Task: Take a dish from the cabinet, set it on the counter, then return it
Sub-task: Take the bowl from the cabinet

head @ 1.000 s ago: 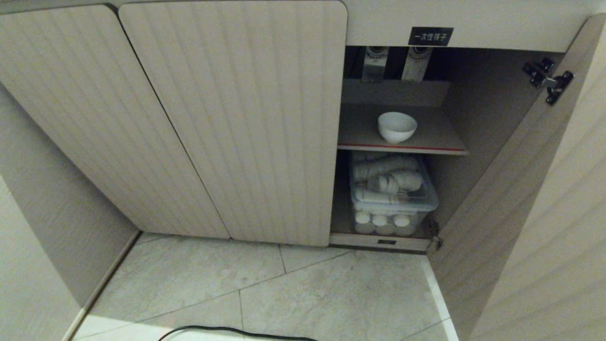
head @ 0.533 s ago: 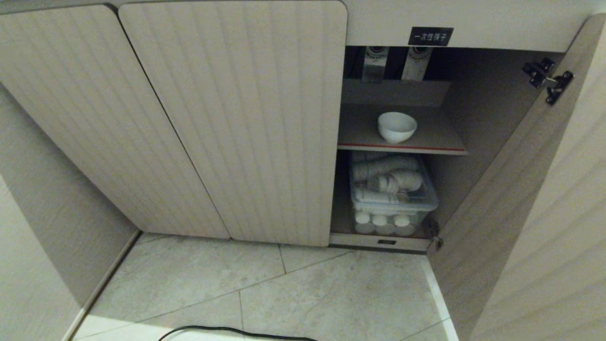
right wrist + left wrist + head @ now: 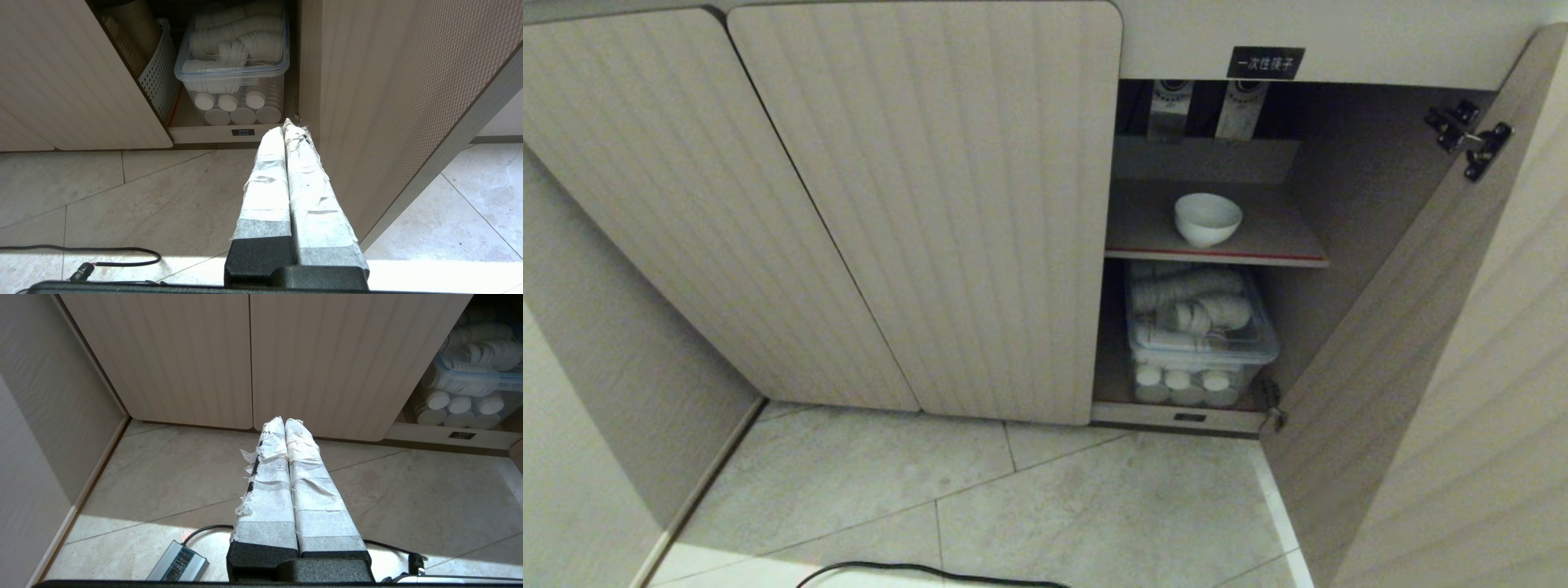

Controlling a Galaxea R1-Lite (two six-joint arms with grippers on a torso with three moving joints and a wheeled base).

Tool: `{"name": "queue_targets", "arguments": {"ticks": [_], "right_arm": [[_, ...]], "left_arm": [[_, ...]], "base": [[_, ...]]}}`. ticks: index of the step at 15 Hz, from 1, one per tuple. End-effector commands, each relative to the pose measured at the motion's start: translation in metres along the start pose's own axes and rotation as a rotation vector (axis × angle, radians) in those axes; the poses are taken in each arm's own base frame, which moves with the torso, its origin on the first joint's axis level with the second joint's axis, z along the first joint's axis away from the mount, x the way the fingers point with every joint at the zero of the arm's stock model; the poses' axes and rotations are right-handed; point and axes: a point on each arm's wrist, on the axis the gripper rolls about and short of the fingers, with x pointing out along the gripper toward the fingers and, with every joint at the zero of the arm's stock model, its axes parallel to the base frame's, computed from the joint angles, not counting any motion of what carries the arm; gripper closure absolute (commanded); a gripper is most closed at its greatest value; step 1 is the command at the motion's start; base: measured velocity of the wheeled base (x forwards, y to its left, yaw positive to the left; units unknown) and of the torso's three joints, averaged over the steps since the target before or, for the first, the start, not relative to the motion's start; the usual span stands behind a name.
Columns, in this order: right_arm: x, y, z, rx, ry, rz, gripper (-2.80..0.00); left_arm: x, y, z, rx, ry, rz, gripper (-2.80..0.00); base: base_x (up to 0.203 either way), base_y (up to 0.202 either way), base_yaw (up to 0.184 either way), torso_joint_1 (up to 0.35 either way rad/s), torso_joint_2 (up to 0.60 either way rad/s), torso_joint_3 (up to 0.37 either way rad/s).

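Left gripper jaws pressed together, empty; right gripper likewise.

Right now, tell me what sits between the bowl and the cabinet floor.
Head view: under the bowl comes its red-edged shelf, then a clear lidded tub with ribbed white cups inside it, above the cabinet floor.

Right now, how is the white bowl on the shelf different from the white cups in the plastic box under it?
The bowl stands alone and upright on the red-edged shelf; the cups lie on their sides, nested in stacks, in the clear box below. The bowl is smooth and wide; the cups are ribbed and narrower. Both are white and sit inside the open cabinet.
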Motion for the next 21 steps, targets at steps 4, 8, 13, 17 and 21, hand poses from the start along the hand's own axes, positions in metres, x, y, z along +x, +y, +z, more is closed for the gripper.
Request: {"name": "queue_targets", "arguments": {"ticks": [4, 8, 13, 17, 21], "right_arm": [[0.0001, 0.0, 0.0001, 0.0, 0.001, 0.0, 0.0], [0.0001, 0.0, 0.0001, 0.0, 0.0, -0.001, 0.0], [0.0001, 0.0, 0.0001, 0.0, 0.0, -0.001, 0.0], [0.0001, 0.0, 0.0001, 0.0, 0.0, -0.001, 0.0], [0.0001, 0.0, 0.0001, 0.0, 0.0, -0.001, 0.0]], "left_arm": [[0.0, 0.0, -0.0002, -0.001, 0.0, 0.001, 0.0], [0.0, 0.0, -0.0003, -0.001, 0.001, 0.001, 0.0], [0.0, 0.0, -0.0003, -0.001, 0.001, 0.001, 0.0], [0.0, 0.0, -0.0001, -0.001, 0.0, 0.001, 0.0], [0.0, 0.0, 0.0, -0.001, -0.001, 0.0, 0.0]], "base": [[0.0, 0.0, 0.0, 0.0, 0.0, 0.0], [0.0, 0.0, 0.0, 0.0, 0.0, 0.0], [0.0, 0.0, 0.0, 0.0, 0.0, 0.0], [0.0, 0.0, 0.0, 0.0, 0.0, 0.0], [0.0, 0.0, 0.0, 0.0, 0.0, 0.0]]}}
